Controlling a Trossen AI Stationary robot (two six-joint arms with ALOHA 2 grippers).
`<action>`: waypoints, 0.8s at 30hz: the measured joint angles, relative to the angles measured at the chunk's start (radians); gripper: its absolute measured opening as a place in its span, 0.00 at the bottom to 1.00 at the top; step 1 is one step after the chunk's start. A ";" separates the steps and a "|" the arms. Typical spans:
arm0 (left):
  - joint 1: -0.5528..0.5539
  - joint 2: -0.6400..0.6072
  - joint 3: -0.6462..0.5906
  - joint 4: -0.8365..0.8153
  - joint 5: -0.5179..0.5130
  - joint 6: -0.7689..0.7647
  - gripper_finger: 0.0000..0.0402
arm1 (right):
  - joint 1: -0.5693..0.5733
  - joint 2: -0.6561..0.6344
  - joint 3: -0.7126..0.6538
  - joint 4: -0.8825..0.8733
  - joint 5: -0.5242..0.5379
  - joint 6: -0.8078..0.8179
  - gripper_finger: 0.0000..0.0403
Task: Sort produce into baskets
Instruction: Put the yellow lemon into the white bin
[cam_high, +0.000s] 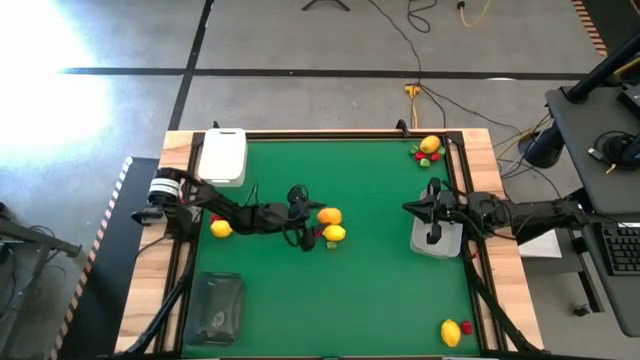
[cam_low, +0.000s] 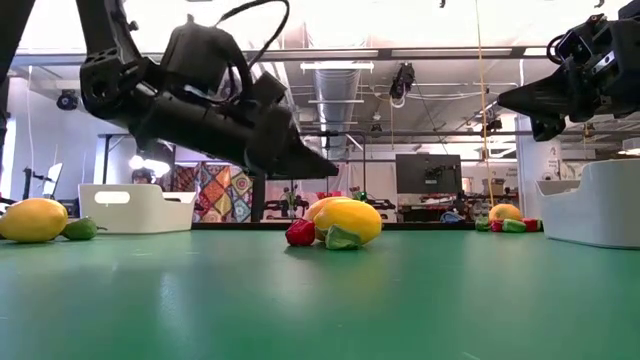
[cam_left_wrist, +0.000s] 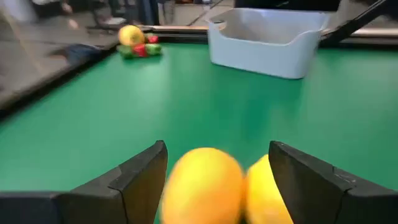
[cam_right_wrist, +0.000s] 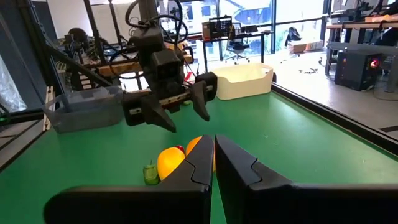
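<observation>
Green worktop's middle: left claw (cam_high: 303, 222) is hovering wide beside a smooth, likely slippery orange fruit and lemon; right claw (cam_high: 411, 208) is waiting closed.

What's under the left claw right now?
The left claw hangs open above the green table, beside an orange fruit and a yellow lemon. A red piece and a green piece lie against them. Anything directly beneath the arm is hidden.

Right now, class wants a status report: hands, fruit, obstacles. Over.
Left hand open, above an orange fruit and a lemon mid-table. Right hand shut, empty, over grey-white basket. Nothing blocking.
</observation>
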 joint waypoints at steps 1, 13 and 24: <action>0.003 0.012 0.005 -0.008 -0.025 0.019 0.65 | 0.000 0.000 0.000 0.000 0.000 0.000 0.02; 0.073 0.144 0.114 -0.108 0.038 0.035 0.65 | 0.000 0.000 0.000 0.000 0.000 0.000 0.02; 0.106 0.160 0.111 -0.102 0.073 -0.047 0.65 | 0.000 0.000 0.000 0.000 0.000 0.000 0.02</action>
